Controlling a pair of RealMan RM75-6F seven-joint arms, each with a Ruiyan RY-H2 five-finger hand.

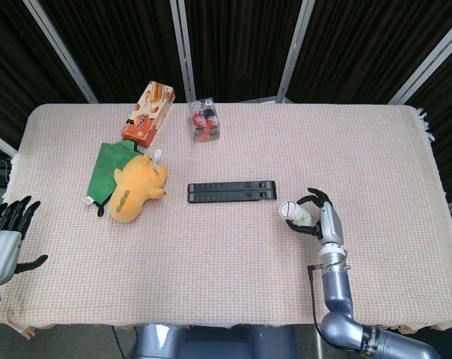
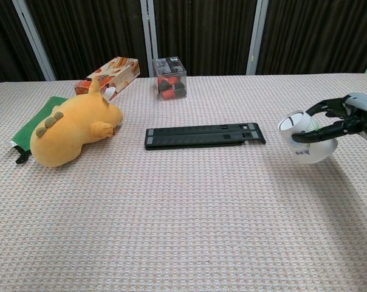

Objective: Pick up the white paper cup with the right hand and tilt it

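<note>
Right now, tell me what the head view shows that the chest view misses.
Only the head view shows the left hand, open over the table's left edge. Both views show the white paper cup lifted off the cloth and tilted. Both show the right hand with its fingers around the cup, and the black bar.

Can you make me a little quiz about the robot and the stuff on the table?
1. True or false: the right hand holds the white paper cup tilted.
2. What lies under the yellow plush toy? A) green cloth B) black bar C) snack box
3. Fill in: the left hand holds ____.

Key:
1. True.
2. A, the green cloth.
3. Nothing; its fingers are spread over the table's left edge.
</note>
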